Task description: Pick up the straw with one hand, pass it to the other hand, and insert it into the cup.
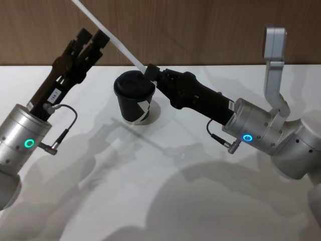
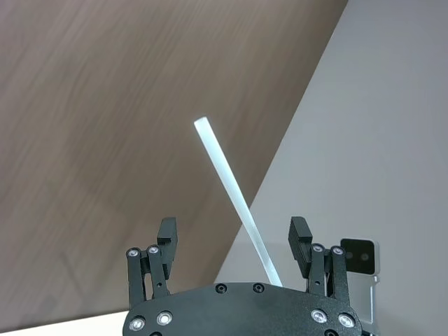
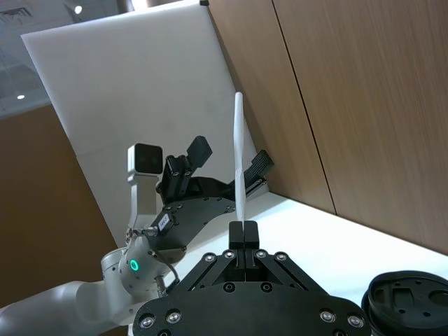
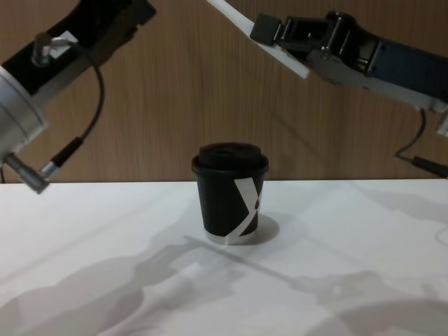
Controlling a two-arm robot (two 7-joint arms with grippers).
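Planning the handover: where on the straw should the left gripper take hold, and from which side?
Probably take the straw mid-shaft, above the right gripper, shut near its lower end. Come from the robot's left, the open left gripper straddling the thin shaft crosswise: it slants up that way, its long upper part free.

Far left, the black silver-wristed left gripper [image 1: 93, 37] is raised, fingers spread; from the right, the black navy-armed right gripper [image 1: 151, 71] pinches a thin white straw [image 1: 120, 47].
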